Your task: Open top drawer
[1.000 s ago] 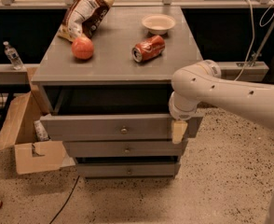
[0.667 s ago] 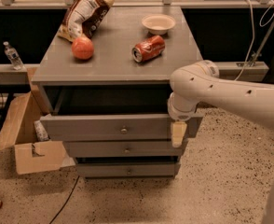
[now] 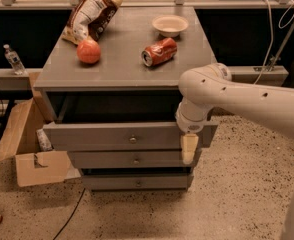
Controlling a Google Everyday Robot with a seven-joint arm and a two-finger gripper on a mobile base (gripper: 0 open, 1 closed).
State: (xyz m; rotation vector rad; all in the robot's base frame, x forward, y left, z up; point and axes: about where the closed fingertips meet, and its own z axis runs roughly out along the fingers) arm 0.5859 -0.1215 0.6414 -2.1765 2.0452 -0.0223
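The top drawer [image 3: 87, 135] is the widest grey front of three, with a small brass knob [image 3: 132, 139] at its centre. It stands pulled out from the grey cabinet, and a dark gap shows behind its front under the cabinet top [image 3: 122, 69]. My gripper [image 3: 188, 149] hangs down from the white arm [image 3: 237, 96] in front of the right end of the drawer front, to the right of the knob. Its cream tip overlaps the top and second drawer fronts. Two narrower drawer fronts [image 3: 112, 159] sit below.
On the cabinet top lie a chip bag [image 3: 89, 14], a red round fruit [image 3: 89, 51], a red soda can [image 3: 158, 52] and a white bowl [image 3: 170, 25]. An open cardboard box [image 3: 32, 159] stands on the floor at left. A water bottle [image 3: 13, 59] is on the left ledge.
My gripper has moved slightly, staying level, at the right end of the drawer front. The drawer stays pulled out by the same amount.
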